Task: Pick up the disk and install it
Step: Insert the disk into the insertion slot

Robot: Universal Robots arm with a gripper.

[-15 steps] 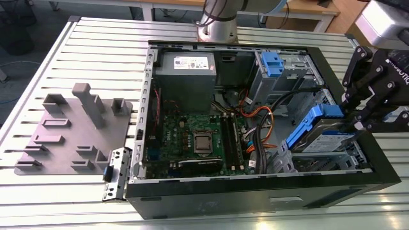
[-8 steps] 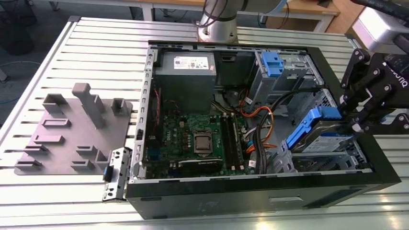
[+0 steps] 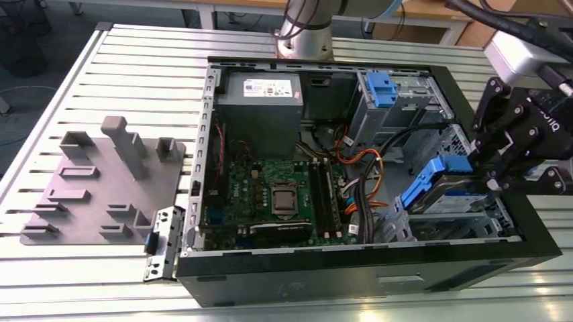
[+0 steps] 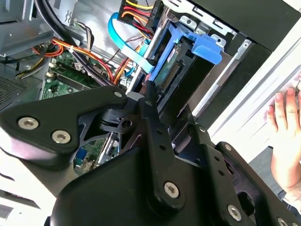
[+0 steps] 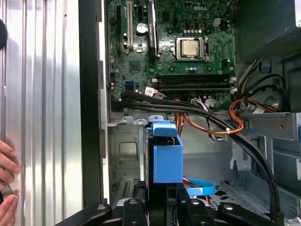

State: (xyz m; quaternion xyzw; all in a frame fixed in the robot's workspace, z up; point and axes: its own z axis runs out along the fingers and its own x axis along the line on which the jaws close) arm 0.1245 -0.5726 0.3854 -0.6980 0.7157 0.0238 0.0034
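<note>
The disk (image 3: 445, 193) is a silver drive with blue side rails. It stands on edge, tilted, in the drive cage at the front corner of the open computer case (image 3: 358, 272), on the exterior view's right. My gripper (image 3: 490, 176) comes down from above and is shut on the disk's upper end. In the first wrist view the disk's blue rail (image 5: 167, 160) rises from between my fingers (image 5: 186, 202). In the second wrist view the disk (image 4: 175, 70) and its blue latch lie just past a black fingertip (image 4: 149, 92).
Black, orange and blue cables (image 3: 369, 169) run close beside the disk. A grey power-supply box (image 3: 259, 100) and a bare blue bracket (image 3: 380, 90) sit at the case's far end. A grey fixture plate (image 3: 98, 181) lies outside. A person's hand (image 4: 287, 127) rests on the table.
</note>
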